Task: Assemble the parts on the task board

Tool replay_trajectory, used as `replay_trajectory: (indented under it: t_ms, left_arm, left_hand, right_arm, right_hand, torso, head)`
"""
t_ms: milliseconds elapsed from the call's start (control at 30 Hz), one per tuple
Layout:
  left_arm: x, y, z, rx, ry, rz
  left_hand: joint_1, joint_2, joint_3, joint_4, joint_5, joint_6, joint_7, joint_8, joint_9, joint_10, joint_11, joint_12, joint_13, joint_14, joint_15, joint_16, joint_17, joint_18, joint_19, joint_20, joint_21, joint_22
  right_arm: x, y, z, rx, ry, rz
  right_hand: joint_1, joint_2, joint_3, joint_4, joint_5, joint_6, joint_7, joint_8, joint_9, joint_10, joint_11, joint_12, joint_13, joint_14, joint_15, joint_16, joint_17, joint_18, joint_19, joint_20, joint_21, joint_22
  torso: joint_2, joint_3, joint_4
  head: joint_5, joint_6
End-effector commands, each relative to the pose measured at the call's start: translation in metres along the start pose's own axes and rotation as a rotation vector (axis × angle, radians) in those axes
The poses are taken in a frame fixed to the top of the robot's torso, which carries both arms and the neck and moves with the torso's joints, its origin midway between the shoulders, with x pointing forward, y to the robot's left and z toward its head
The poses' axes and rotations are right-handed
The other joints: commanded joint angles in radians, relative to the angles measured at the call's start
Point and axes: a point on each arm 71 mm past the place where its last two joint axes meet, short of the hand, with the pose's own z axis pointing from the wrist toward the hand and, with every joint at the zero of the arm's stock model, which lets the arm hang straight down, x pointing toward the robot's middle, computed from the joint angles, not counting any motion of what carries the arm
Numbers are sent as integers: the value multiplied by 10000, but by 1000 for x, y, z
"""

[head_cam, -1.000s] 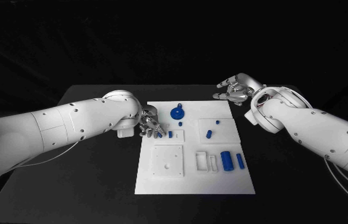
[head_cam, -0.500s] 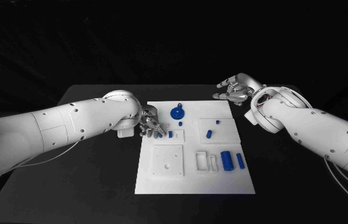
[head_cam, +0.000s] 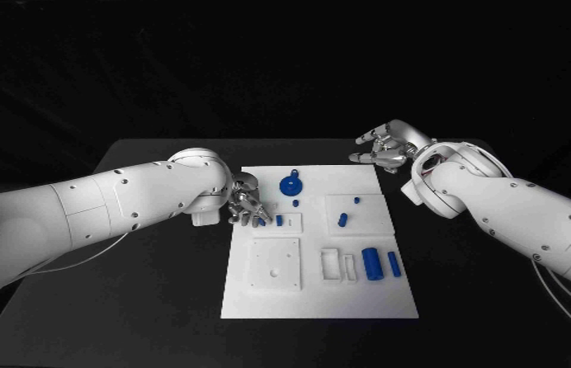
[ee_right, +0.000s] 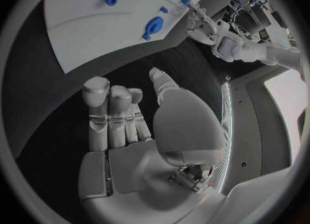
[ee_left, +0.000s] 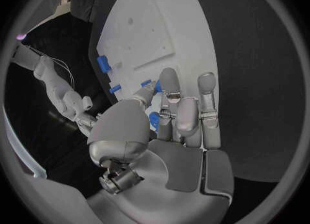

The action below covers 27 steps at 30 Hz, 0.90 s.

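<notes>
Task board [head_cam: 319, 295] bears no readable writing; left hand [head_cam: 247, 209] pinches a blue part [ee_left: 154, 120], right hand [head_cam: 383, 148] curled.

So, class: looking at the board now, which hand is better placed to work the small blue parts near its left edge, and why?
Probably the left hand: its fingers rest at the task board edge beside a small blue part. The right hand is off the board's far corner, holding nothing.
</notes>
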Motion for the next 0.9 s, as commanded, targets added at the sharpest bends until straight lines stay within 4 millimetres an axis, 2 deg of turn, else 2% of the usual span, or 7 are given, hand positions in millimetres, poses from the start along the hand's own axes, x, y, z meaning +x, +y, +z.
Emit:
replay_trajectory:
  t_ms: [33,900]
  left_arm:
    - [1,-2,0,122,93,225]
    - [3,-3,1,174,16,212]
  left_hand:
    - [601,470,390,-353,67,-73,-175,-3,-1,486,-113,34,-9,37,-7,-6,13,-39,31,-51,-44,185]
    - [606,493,361,-277,-3,-77,-170,-21,-22,487,-109,17,-19,34,-6,-29,-15,-47,32,-58,-68,180]
  right_arm:
    - [1,1,0,-106,113,-34]
    - [2,0,0,-101,121,-33]
  right_hand:
    - [-76,8,62,6,36,-50,4,-60,-10,-77,-12,-66,-9,3,-17,-53,9,136,71,-16,-31,950]
    - [-86,10,60,17,36,-56,4,-62,-10,-83,-13,-76,-17,5,-17,-55,10,136,73,-16,-33,950]
  torso:
    - [-2,-3,2]
    - [9,5,3]
  head:
    - [2,-9]
    - [-15,-30]
